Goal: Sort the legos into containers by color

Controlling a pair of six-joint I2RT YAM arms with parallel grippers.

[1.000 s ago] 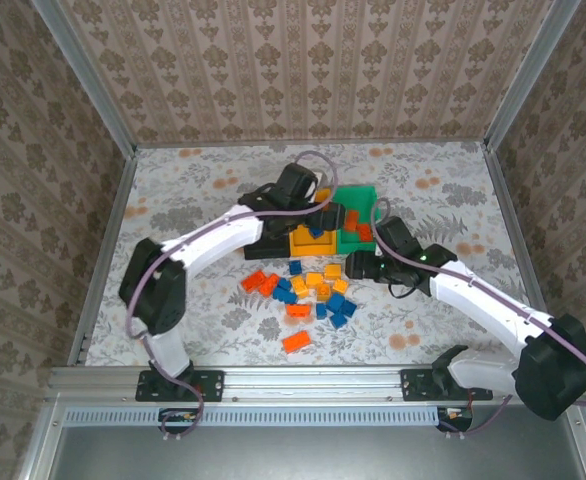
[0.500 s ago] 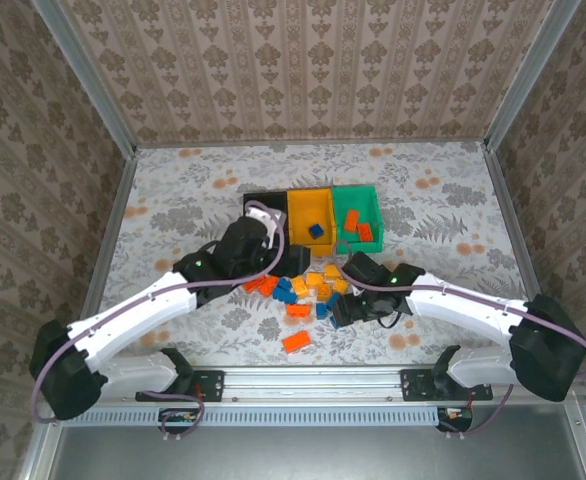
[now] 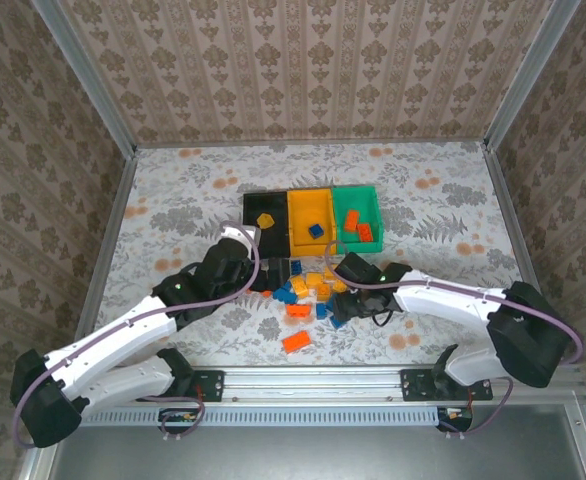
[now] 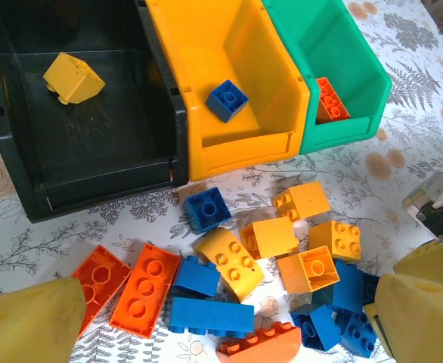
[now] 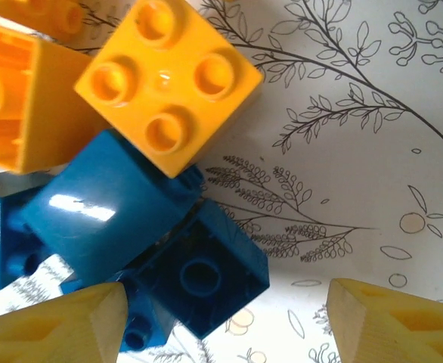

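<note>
Bricks [image 4: 229, 261] are lying heaped on the surface [image 3: 453, 190] near the bins [image 4: 236, 151]; my right fingers [image 5: 55, 325], partly open and empty, are straddling a blue brick [image 5: 199, 280], risking dragging its tightly packed neighbours along.

Legos [image 4: 229, 261]: hard plastic, smooth, glossy; the blue brick [image 5: 100, 204] carries a bright highlight. Containers [image 4: 244, 144]: moulded plastic, smooth, semi-gloss; black bin [image 4: 2, 113] has a duller sheen. Table [image 3: 193, 180] cover: printed floral sheet, matt; can't tell cloth from paper. Right gripper [image 5: 225, 302] fingers [image 5: 55, 325]: yellow, matt, fine layered ridges. Left gripper [image 4: 221, 325] fingers [image 4: 25, 321]: same matt yellow, blurred. Arm shells [image 3: 123, 335]: white glossy plastic. Frame rail [image 3: 303, 380]: bare ribbed metal. Walls [image 3: 303, 70]: matt patterned paper.
</note>
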